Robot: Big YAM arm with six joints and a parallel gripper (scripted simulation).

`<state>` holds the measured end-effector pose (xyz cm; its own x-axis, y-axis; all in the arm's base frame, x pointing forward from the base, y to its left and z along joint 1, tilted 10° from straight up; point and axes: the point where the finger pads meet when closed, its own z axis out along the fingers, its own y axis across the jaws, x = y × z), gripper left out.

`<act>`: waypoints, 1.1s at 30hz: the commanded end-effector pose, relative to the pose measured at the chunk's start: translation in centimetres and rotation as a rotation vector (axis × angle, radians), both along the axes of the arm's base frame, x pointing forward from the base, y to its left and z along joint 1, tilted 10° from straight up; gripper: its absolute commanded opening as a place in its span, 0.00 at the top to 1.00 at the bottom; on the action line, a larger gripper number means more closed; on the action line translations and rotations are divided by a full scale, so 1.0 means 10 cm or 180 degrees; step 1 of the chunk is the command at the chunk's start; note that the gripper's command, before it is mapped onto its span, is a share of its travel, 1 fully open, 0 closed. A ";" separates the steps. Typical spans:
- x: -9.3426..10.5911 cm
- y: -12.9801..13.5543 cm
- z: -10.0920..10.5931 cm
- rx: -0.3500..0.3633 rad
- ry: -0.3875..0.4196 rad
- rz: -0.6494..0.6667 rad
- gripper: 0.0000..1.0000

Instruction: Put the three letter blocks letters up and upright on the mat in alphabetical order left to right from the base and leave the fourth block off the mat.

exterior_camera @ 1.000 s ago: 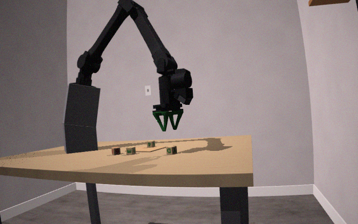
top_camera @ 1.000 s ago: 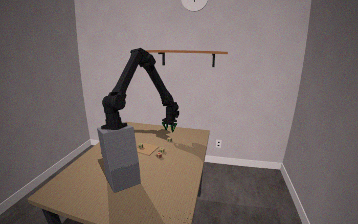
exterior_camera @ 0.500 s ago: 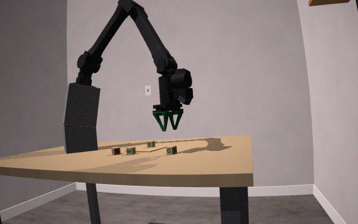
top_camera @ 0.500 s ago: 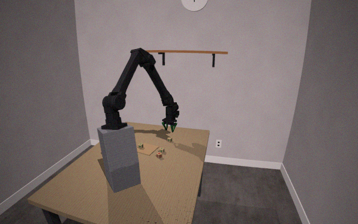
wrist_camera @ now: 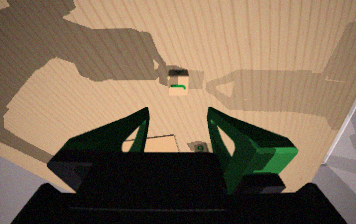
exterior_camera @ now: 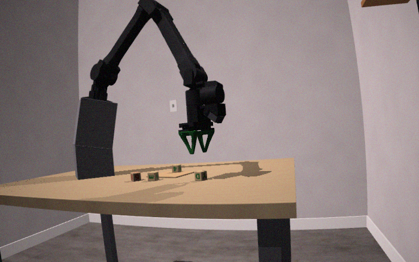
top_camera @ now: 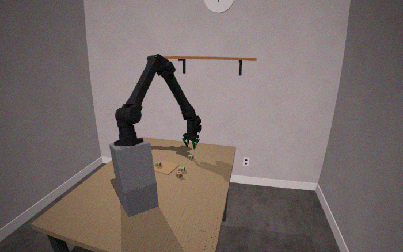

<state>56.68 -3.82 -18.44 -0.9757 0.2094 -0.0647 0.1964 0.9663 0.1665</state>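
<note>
Gripper (top_camera: pixel 190 144) (exterior_camera: pixel 197 152) (wrist_camera: pixel 178 112) pointing down above tabletop (top_camera: pixel 196 190) (exterior_camera: pixel 246 191) (wrist_camera: pixel 115 100), fingers approx. two-thirds apart, w/ nothing held; arm (top_camera: pixel 177 88) (exterior_camera: pixel 173 40) bent, elbow high.

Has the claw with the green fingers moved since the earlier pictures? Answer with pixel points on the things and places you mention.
No, not that I can see: the gripper (top_camera: pixel 190 147) (exterior_camera: pixel 197 152) (wrist_camera: pixel 178 112) hangs in the same place against the wall socket (top_camera: pixel 246 161) (exterior_camera: pixel 173 105).
</note>
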 end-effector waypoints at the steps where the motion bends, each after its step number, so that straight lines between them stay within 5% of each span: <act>1: 0.25 -0.04 0.02 -0.0008 -0.0155 -0.0003 0.35; 33: 0.28 0.07 -0.38 -0.0005 -0.0142 -0.0008 0.35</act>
<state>57.04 -3.33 -22.50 -0.9759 0.2091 -0.0625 0.1963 0.9662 0.1671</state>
